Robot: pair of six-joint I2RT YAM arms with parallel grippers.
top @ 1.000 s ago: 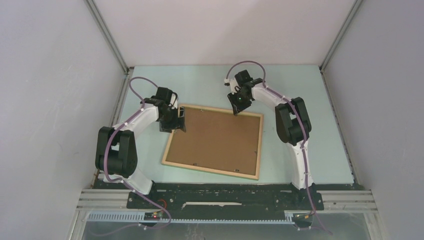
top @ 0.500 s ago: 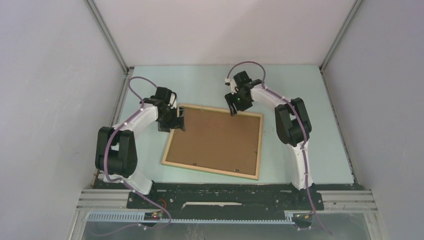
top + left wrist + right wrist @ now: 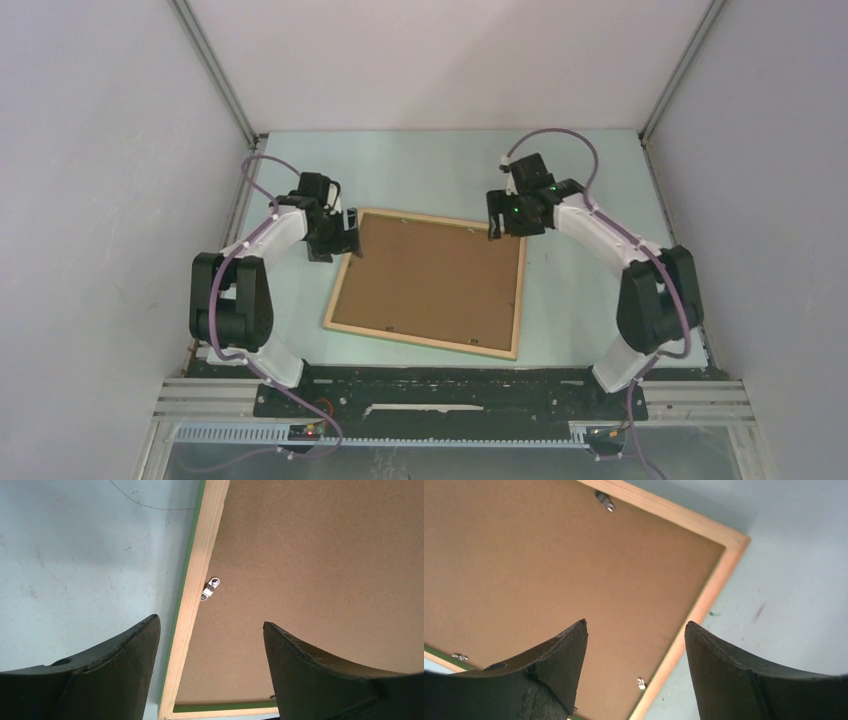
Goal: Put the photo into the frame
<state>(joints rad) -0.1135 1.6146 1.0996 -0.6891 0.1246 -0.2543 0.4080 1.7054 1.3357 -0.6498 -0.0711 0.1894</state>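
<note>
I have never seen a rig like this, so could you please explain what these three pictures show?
Two robot arms stand at the near edge of a green table. One picture looks down from above. The other two come from a camera on each wrist, and the dark shapes are that arm's fingers. A wooden frame lies back-up with a brown backing board in it and a metal clip at its rail. The left end effector and right end effector hover open near its far corners, holding nothing. No photo shows.

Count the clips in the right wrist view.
3: a clip at the top, one bottom centre, one lower left. The right hand may hide more.
</note>
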